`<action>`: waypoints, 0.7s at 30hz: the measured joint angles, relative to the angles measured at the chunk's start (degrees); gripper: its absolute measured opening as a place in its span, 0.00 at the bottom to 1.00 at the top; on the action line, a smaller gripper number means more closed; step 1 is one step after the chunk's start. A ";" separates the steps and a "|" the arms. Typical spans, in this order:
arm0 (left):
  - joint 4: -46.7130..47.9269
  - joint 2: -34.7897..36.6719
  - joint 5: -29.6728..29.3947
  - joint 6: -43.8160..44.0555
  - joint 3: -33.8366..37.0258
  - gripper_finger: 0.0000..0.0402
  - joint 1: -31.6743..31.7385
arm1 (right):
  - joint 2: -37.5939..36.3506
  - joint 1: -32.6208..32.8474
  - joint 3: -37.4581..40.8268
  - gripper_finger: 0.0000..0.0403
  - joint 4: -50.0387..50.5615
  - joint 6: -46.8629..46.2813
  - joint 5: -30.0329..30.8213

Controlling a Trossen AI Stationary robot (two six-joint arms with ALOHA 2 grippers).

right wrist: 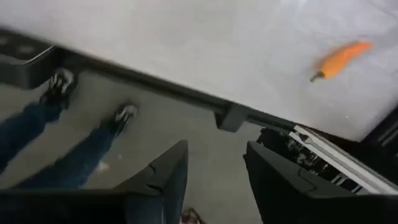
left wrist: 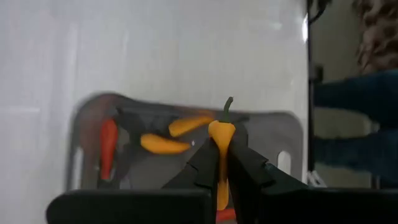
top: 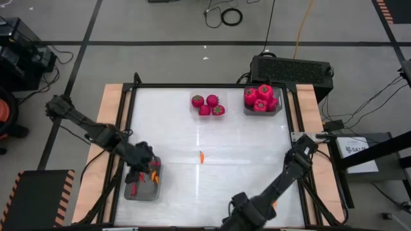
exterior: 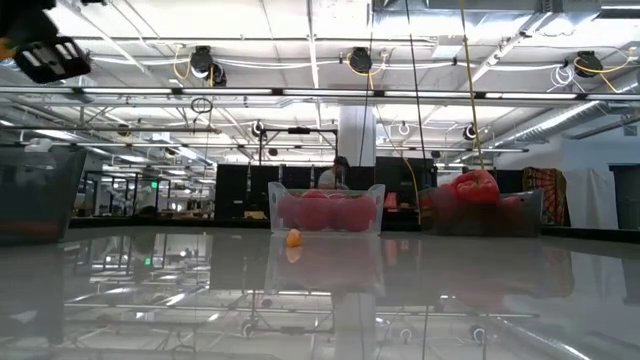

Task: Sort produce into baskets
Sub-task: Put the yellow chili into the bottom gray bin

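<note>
My left gripper (top: 146, 168) is shut on an orange pepper (left wrist: 221, 138) above a grey tray (top: 142, 190) at the table's near left. In that tray lie two orange peppers (left wrist: 163, 144) and two red ones (left wrist: 109, 146). One orange pepper (top: 201, 157) lies loose on the table's middle; another, at the near right, shows in the right wrist view (right wrist: 341, 60). Red tomatoes fill a tray (top: 207, 104) at the far middle and are piled in another tray (top: 262, 99) at the far right. My right gripper (right wrist: 214, 180) is open and empty at the table's near edge. My left gripper pinches the orange pepper's body (left wrist: 221, 155) between its two fingers (left wrist: 202, 163), which come from above and lie along it. The stem end (left wrist: 227, 107) sticks out past the fingertips. The pepper is lifted clear, over the tray.
A black box (top: 292, 69) stands behind the table's far right corner. A person's legs and shoes (right wrist: 59, 87) show on the floor by the near edge. There is bare tabletop (top: 244, 154) between the trays.
</note>
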State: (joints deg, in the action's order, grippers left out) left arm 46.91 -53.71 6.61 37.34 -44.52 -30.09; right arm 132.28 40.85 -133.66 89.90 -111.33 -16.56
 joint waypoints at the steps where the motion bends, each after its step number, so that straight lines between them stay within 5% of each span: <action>1: -0.06 -1.48 0.00 0.56 0.01 0.07 -1.06 | -0.13 0.69 0.89 0.39 0.09 -1.90 0.31; 10: -0.45 -11.17 -0.76 2.59 -0.01 0.13 -4.52 | -3.42 7.59 12.51 0.39 -0.01 -19.19 2.80; 18: 2.83 -14.63 -0.74 7.16 -0.01 0.33 -4.95 | -15.12 9.44 31.45 0.39 -4.48 -20.06 4.53; 21: 2.87 -15.32 0.33 10.79 -0.01 0.40 -4.93 | -21.20 9.82 41.19 0.39 -13.34 -20.21 4.62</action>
State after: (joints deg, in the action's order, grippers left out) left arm 49.78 -69.03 6.94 48.13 -44.53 -35.03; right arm 111.07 50.67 -92.47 76.56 -131.54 -11.94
